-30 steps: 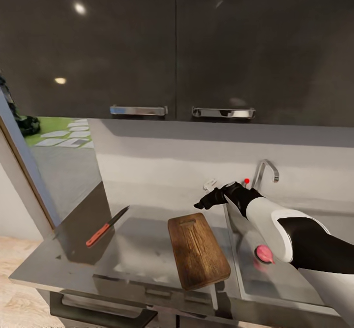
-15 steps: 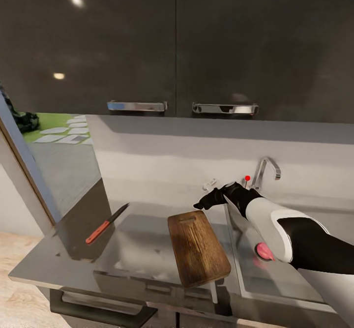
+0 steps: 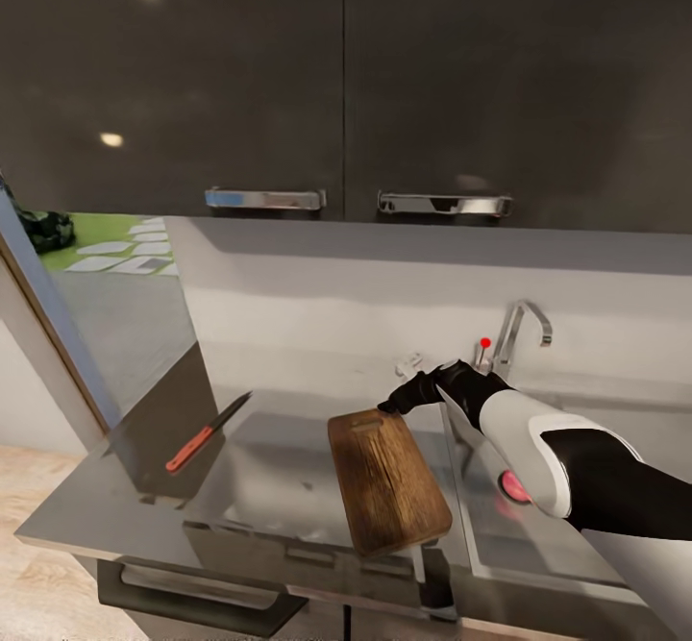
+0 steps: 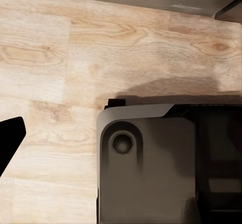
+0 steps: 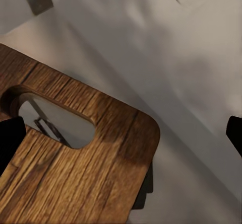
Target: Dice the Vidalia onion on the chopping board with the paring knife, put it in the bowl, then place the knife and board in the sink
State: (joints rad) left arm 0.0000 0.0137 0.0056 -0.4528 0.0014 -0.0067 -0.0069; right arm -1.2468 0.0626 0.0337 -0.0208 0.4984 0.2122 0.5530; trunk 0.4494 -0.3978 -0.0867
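1 gripper (image 3: 392, 404), the right, has edged down onto the board's (image 3: 387, 483) far end. Its fingers are spread. Knife (image 3: 205, 433) unmoved.

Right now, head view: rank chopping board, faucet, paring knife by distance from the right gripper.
1. Chopping board: its far end sits just under the right gripper.
2. Faucet: behind the wrist, at the sink's back edge.
3. Paring knife: far off on the countertop's left side.
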